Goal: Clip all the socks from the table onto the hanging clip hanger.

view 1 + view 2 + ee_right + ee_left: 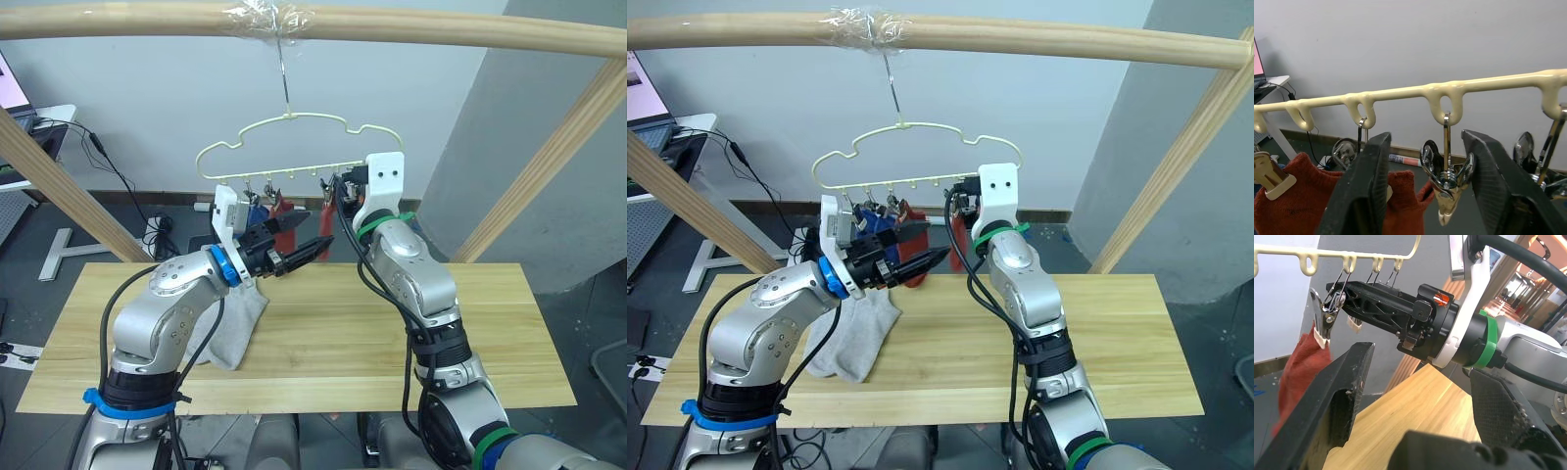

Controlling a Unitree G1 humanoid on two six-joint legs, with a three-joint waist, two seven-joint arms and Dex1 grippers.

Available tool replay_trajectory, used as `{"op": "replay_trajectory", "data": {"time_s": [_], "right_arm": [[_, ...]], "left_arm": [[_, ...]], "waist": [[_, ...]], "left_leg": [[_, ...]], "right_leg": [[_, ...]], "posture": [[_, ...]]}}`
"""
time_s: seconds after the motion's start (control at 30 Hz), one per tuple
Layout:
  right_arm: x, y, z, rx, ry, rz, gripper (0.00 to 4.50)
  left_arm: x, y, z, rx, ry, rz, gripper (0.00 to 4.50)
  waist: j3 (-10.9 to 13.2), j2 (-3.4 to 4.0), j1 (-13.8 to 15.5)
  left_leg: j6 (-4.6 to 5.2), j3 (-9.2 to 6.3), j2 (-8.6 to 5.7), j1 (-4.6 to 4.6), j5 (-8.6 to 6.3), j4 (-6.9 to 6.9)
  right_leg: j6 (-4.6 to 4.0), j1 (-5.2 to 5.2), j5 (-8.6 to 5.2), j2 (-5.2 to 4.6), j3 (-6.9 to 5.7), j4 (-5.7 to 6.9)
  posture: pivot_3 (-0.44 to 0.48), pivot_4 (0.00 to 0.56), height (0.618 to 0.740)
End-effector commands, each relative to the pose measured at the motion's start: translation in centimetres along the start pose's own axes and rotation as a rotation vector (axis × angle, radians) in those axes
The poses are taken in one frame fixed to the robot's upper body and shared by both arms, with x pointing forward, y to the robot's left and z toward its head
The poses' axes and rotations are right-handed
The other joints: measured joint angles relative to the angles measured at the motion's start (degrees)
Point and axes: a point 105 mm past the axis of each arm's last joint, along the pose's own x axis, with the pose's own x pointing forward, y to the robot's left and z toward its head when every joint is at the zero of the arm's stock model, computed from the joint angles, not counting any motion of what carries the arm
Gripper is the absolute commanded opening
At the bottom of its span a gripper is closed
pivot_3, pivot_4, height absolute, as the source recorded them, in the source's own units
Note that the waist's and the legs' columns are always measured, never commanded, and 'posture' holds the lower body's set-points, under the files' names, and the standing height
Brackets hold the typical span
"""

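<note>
Raised to the thin pale yellow wire clip hanger, right gripper spread, straddling an empty metal clip beside a hung rust red sock. Left gripper spread, empty, just below. Light grey sock lying on the pale wooden plank table.

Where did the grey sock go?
The grey sock lies crumpled on the table, on the robot's left side, just below the left gripper and the clip hanger.
</note>
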Motion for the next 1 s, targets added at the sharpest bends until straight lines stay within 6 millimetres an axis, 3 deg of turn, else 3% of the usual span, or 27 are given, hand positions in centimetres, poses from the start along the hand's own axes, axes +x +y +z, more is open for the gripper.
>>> {"op": "replay_trajectory", "data": {"time_s": [0.03, 0.1, 0.2, 0.4, 0.47, 0.6, 0.63, 0.67, 0.8, 1.0], "right_arm": [[0.1, 1.2, 1.8, 0.047, -0.062, 0.031, 1.21], [0.2, 1.2, 1.8, 0.049, -0.062, 0.033, 0.57], [0.2, 1.3, 1.8, 0.05, -0.061, 0.035, 0.04], [0.0, 1.3, 1.6, 0.048, -0.058, 0.039, 0.01], [-0.3, 1.2, 1.7, 0.049, -0.061, 0.063, 0.01], [-1.6, 0.5, 1.4, 0.134, -0.005, 0.173, 0.01], [-1.9, 0.4, 1.4, 0.148, 0.003, 0.19, 0.01], [-2.0, 0.4, 1.5, 0.155, 0.009, 0.203, 0.01], [-2.7, -0.2, 1.5, 0.153, 0.036, 0.218, 0.01], [-3.2, -0.5, 1.1, 0.143, 0.066, 0.203, 0.01]], "left_arm": [[-0.4, -0.3, 0.5, 0.027, -0.031, -0.013, 3.6], [-0.6, -0.3, 0.1, 0.025, -0.027, -0.013, 3.6], [-0.8, -0.1, 0.0, 0.026, -0.027, -0.014, 3.6], [-1.1, 0.3, -0.5, 0.025, -0.018, -0.011, 3.6], [-1.6, 0.8, -1.7, 0.024, 0.034, 0.014, 3.6], [-4.2, 3.5, -8.6, 0.082, 0.328, 0.199, 3.6], [-4.6, 3.8, -9.5, 0.077, 0.361, 0.226, 3.6], [-4.9, 4.0, -10.1, 0.075, 0.38, 0.241, 3.6], [-6.8, 5.5, -13.7, 0.137, 0.527, 0.331, 4.41], [-8.1, 7.8, -16.7, 0.241, 0.643, 0.437, 4.46]], "waist": [[0.0, 0.0, 0.0], [0.0, 0.0, 0.0], [0.0, 0.0, 0.0], [0.0, 0.0, 0.0], [0.0, 0.0, 0.0], [0.0, 0.03, 0.0], [0.0, 0.05, 0.0], [0.0, 0.05, 0.0], [0.0, 0.04, 0.1], [0.0, 0.03, 0.1]], "left_leg": [[0.0, 0.0, 0.0, 0.0, 0.0, 0.0], [0.0, 0.0, 0.0, 0.0, 0.0, 0.0], [0.0, 0.0, 0.0, 0.0, 0.0, 0.0], [0.0, 0.0, 0.0, 0.0, 0.0, 0.0], [0.0, 0.0, 0.0, 0.0, 0.0, 0.0], [0.0, 0.03, 0.0, 0.06, 0.0, -0.07], [0.0, 0.02, 0.0, 0.06, 0.0, -0.08], [0.0, 0.02, 0.0, 0.05, 0.0, -0.08], [0.0, 0.01, 0.0, -0.16, 0.0, -0.05], [0.0, 0.05, 0.0, -0.17, 0.0, -0.06]], "right_leg": [[0.0, 0.0, 0.0, 0.0, 0.0, 0.0], [0.0, 0.0, 0.0, 0.0, 0.0, 0.0], [0.0, 0.0, 0.0, 0.0, 0.0, 0.0], [0.0, 0.0, 0.0, 0.0, 0.0, 0.0], [0.0, 0.0, 0.0, 0.0, 0.0, 0.0], [-0.04, -0.01, -0.02, 0.0, 0.03, 0.0], [-0.07, -0.01, -0.04, 0.0, 0.02, 0.0], [-0.08, -0.02, -0.05, 0.0, 0.01, 0.0], [-0.08, -0.26, -0.04, -0.01, -0.01, 0.06], [-0.08, -0.29, -0.04, 0.0, 0.01, 0.07]], "posture": [[0.205, 0.221, 0.74], [0.205, 0.221, 0.74], [0.207, 0.219, 0.74], [0.207, 0.219, 0.74], [0.207, 0.219, 0.74], [0.193, 0.22, 0.74], [0.193, 0.22, 0.74], [0.18, 0.221, 0.74], [0.18, 0.221, 0.74], [0.165, 0.222, 0.74]]}}
